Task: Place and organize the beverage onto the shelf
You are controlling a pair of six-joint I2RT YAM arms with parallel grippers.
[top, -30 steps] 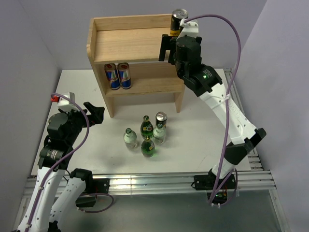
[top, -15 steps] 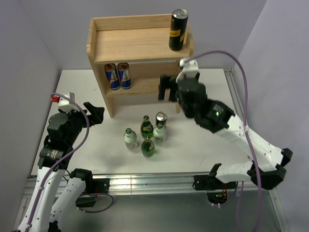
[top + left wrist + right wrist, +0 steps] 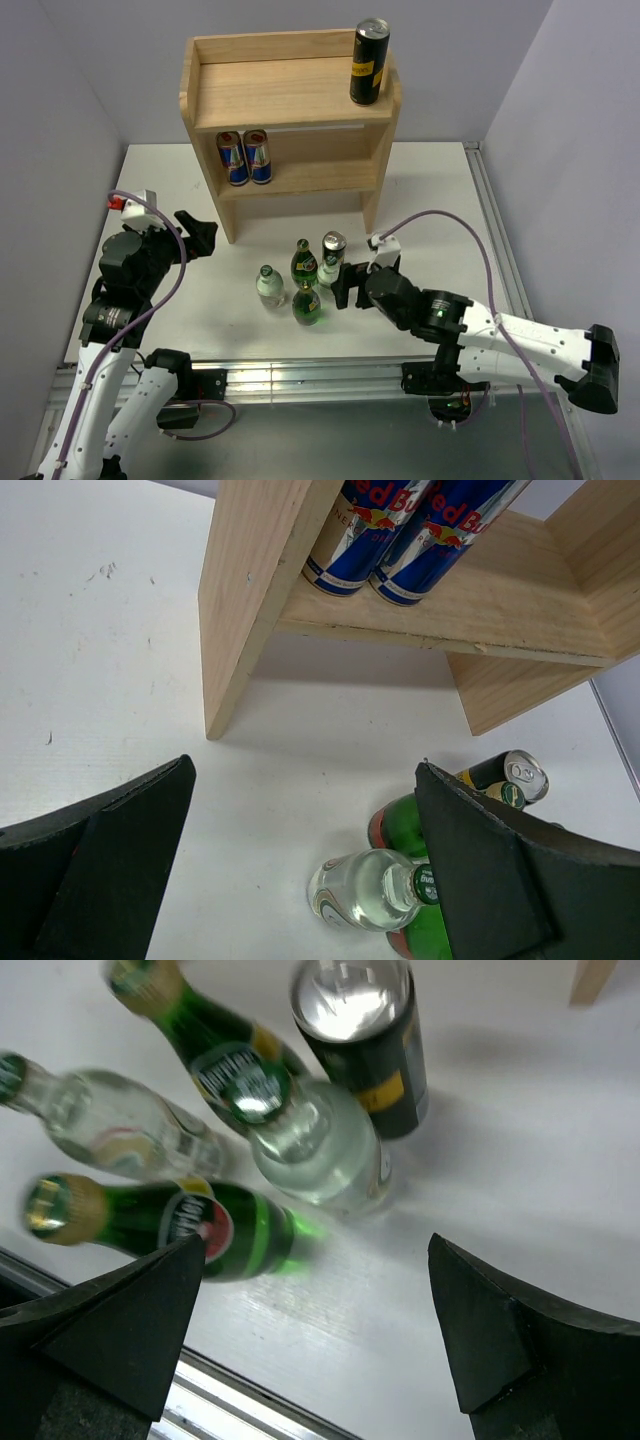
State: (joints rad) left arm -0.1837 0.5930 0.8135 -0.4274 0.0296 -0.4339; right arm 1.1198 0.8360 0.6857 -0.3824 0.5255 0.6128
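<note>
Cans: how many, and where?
4. One black can at the right end of the shelf's top board; two blue cans at the left of its lower board; one black can on the table among the bottles. More could hide on the lower board.

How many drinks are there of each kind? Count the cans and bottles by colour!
Tall black metal cans: 2
Blue-and-silver metal cans: 2
Green glass bottles: 2
Clear glass bottles: 2
Total: 8
</note>
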